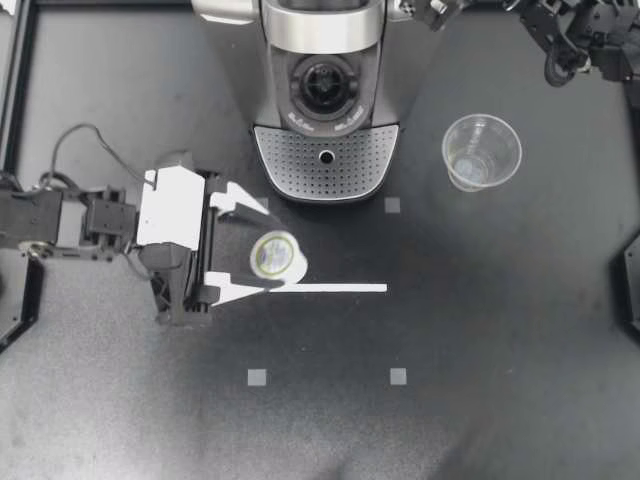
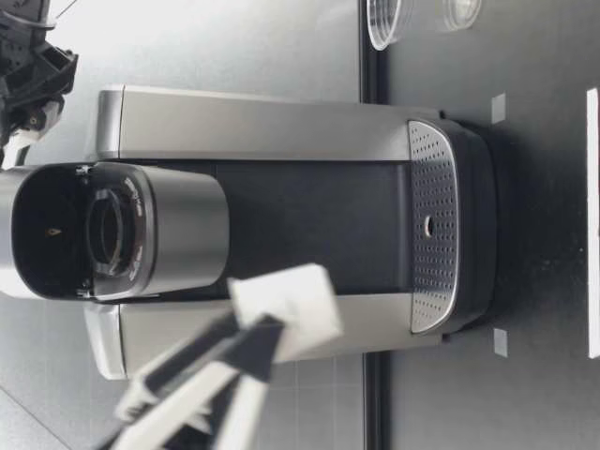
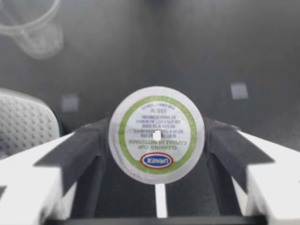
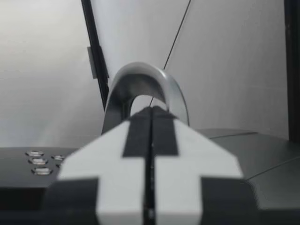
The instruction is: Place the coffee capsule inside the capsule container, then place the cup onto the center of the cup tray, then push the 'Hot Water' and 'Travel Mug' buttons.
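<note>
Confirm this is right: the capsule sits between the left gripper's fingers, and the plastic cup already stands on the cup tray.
Not right. The plastic cup stands on the table beside the machine, off the cup tray, as the top view shows. The capsule does sit between the left gripper's fingers.

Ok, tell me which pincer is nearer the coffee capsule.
Left. My left pincer holds the coffee capsule, fingers closed on either side; my right pincer is far off, shut, up by the coffee machine.
</note>
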{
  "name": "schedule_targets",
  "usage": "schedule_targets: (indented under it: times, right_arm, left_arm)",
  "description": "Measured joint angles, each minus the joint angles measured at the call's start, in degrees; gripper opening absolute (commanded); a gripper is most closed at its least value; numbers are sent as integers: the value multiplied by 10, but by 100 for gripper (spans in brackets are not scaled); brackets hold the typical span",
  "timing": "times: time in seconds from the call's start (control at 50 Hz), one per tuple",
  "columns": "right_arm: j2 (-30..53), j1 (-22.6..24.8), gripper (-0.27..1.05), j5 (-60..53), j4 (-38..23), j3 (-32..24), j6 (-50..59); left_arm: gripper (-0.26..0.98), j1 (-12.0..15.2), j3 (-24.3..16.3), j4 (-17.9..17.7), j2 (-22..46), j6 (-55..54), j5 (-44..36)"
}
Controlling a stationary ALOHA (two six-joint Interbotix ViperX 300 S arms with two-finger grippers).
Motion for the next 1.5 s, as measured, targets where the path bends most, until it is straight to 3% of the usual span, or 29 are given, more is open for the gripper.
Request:
schedule_targets:
  times: [0.22,0.34,0.46,0.62,0.8,1.14,1.5]
  right_arm:
    - [-28,-1,5,-29,-7,11,4]
    - [-67,14,5,-45,-13,36,3]
    - [-103,25,5,-44,-23,67,2]
    - [-145,25,5,-27,-25,103,-2]
    - [-179,25,5,-18,-25,125,-3]
    - [-198,25,5,-13,-25,140,-29]
    - [-203,25,5,-13,-24,154,-29]
  left_arm:
    - [56,0,-83,28,-36,60,108]
    - [56,0,-134,62,-53,95,179]
    - [56,0,-182,122,-58,108,248]
    - [56,0,-227,236,-53,106,310]
    - [56,-3,-245,337,-33,105,315]
    - [56,-41,-258,461,1,94,330]
    - [56,-43,-256,602,40,-18,374]
